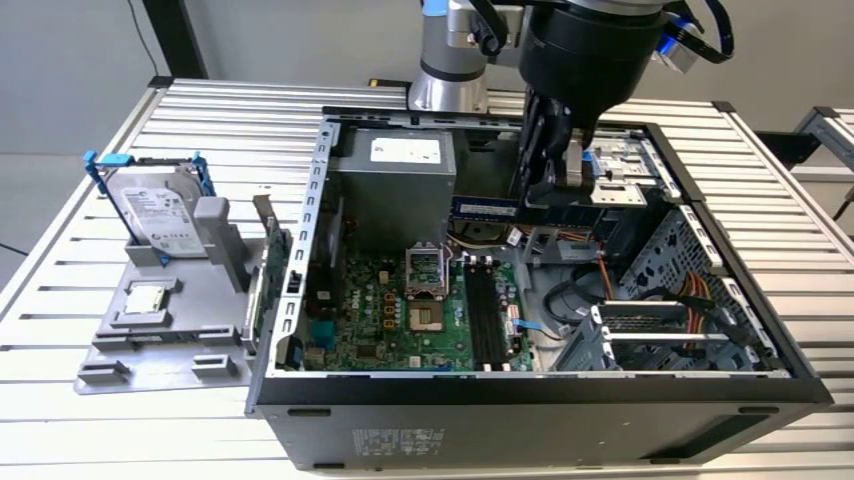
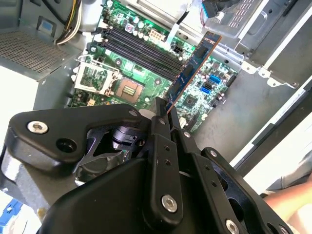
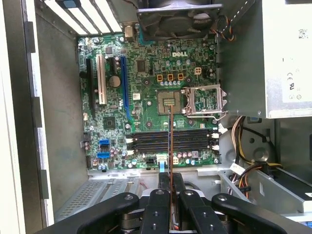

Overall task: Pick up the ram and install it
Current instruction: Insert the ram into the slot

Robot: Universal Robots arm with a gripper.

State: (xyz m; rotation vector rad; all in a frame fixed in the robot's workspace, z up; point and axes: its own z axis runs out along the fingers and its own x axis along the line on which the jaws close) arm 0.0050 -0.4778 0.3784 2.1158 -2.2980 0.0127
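My gripper (image 1: 558,195) is shut on the ram (image 1: 487,207), a long thin dark stick with a row of chips. I hold it level in the air above the open computer case (image 1: 320,250). In the second wrist view the ram (image 2: 192,68) sticks out from between my black fingers (image 2: 161,122) over the green motherboard (image 2: 141,73). The first wrist view looks along the ram's (image 3: 170,136) thin edge, which crosses the black memory slots (image 3: 146,141) below it. In the exterior view these slots (image 1: 487,320) lie lower in the case, well below the stick.
A grey holder (image 1: 100,350) at the exterior view's left carries a hard drive (image 1: 160,210) and a small square processor chip (image 1: 144,298). A grey power supply (image 1: 394,170), cables (image 1: 667,290) and a drive cage (image 1: 667,340) crowd the case. A person's hand (image 2: 292,195) shows beside the case.
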